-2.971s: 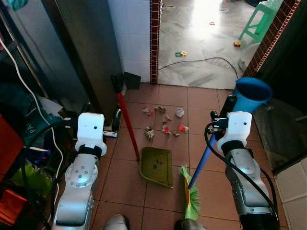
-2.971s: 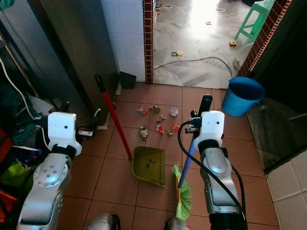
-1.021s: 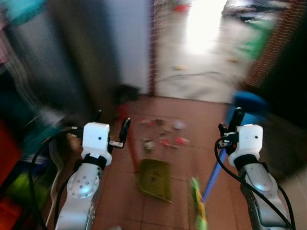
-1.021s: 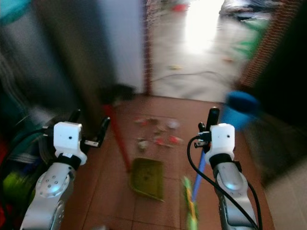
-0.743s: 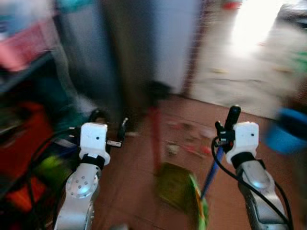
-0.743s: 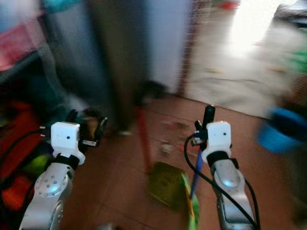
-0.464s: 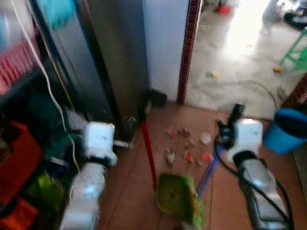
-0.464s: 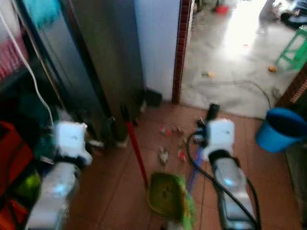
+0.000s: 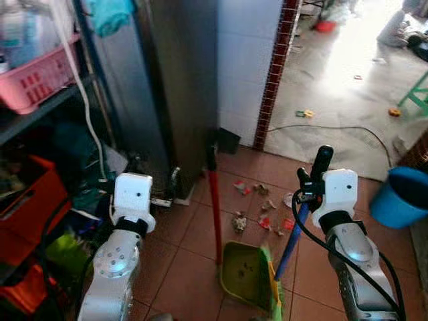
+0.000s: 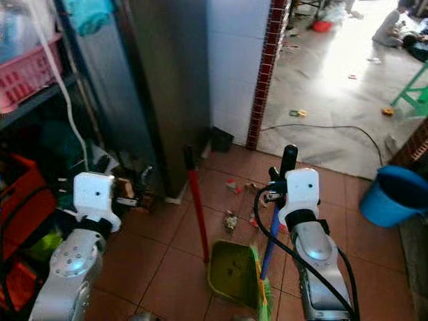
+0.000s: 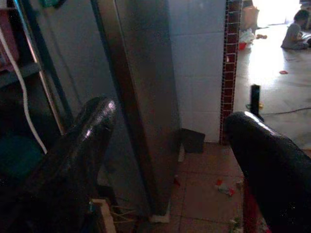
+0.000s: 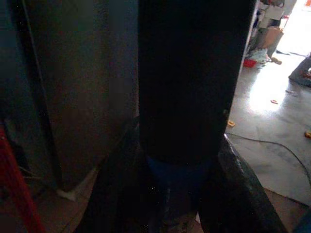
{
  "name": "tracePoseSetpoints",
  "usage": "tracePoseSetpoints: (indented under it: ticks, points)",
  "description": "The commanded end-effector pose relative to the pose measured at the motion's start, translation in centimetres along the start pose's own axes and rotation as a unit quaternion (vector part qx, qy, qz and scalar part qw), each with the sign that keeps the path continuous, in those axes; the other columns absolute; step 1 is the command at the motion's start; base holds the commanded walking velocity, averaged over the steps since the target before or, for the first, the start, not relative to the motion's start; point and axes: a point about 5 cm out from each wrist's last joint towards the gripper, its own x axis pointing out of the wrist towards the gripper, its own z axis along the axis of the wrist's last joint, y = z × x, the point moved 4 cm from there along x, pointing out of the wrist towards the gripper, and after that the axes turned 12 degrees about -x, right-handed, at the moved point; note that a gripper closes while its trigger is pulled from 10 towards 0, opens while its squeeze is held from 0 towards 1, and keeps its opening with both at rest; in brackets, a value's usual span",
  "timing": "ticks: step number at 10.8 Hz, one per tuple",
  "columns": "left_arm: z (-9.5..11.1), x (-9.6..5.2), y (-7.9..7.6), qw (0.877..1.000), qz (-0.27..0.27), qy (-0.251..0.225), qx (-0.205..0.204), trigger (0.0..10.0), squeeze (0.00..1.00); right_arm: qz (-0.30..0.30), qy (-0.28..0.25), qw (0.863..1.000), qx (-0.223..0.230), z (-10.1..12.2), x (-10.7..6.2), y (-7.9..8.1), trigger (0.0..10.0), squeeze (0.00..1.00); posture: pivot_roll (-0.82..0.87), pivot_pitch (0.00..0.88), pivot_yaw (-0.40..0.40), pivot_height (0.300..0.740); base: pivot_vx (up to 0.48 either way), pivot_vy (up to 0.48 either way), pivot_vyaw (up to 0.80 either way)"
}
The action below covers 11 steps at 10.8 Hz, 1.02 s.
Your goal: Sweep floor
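Right gripper (image 9: 314, 175), centre-right of the left eye view: jaws clamped round the blue broom handle (image 9: 289, 237), black handle tip (image 9: 323, 158) sticking up above them. Handle slants down to the green bristle head (image 9: 273, 295) at lower centre, which lies against the right edge of the olive-green plastic dustpan (image 9: 242, 275) on the terracotta tile floor (image 9: 191, 231). Dustpan's red stick handle (image 9: 215, 204) stands nearly upright — black cap at top.

Small scatter of paper and wrapper litter (image 9: 262, 208) on the tiles just beyond the dustpan, centre frame, apart from the bristles.

Left gripper (image 11: 170, 160), centre-left of the eye views: jaws spread wide, holding nothing, facing the grey metal cabinet (image 9: 177, 87).

Blue plastic bucket (image 9: 397, 196) at right edge. Pink plastic basket (image 9: 33, 79) on the shelf, upper left. Black cable (image 9: 334, 129) across the pale floor beyond the brick-edged doorway — upper right.
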Motion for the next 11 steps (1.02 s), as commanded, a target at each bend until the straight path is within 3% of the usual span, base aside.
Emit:
tracePoseSetpoints:
  ticks: [1,3,5,7,9,11]
  points:
    - [0.1,0.3,-0.2,1.0,-0.002,0.002,-0.002,10.0,0.0,-0.01,-0.021,1.0,-0.011,1.2,0.2,-0.5,10.0,0.0,0.01,0.0,-0.007,0.74,0.0,0.0,0.0]
    - [-0.7,1.1,-0.4,1.0,-0.002,0.024,-0.009,10.0,0.0,-0.015,-0.028,0.999,-0.029,1.6,0.4,-1.1,10.0,0.0,0.0,0.0,-0.009,0.74,0.0,0.0,0.0]
    - [-2.9,1.5,-1.2,0.996,-0.022,0.082,-0.031,10.0,0.0,-0.036,-0.032,0.997,-0.058,2.0,0.6,-2.5,10.0,0.0,-0.01,0.0,-0.013,0.74,0.0,0.0,0.0]
    - [-2.8,1.9,-2.2,0.995,-0.037,0.082,-0.047,10.0,0.0,-0.053,-0.037,0.996,-0.061,2.5,1.0,-3.8,10.0,0.0,-0.02,0.005,-0.01,0.74,0.0,0.0,0.0]
    - [-2.8,1.4,-2.3,0.994,-0.045,0.084,-0.051,10.0,0.0,-0.052,-0.03,0.996,-0.066,2.0,0.7,-3.7,10.0,0.0,-0.02,0.016,-0.007,0.74,0.0,0.0,0.0]
    - [-2.8,1.5,-2.2,0.994,-0.048,0.085,-0.05,10.0,0.0,-0.056,-0.038,0.995,-0.076,2.4,0.8,-3.5,10.0,0.0,-0.02,0.01,-0.003,0.74,0.0,-0.441,0.0]
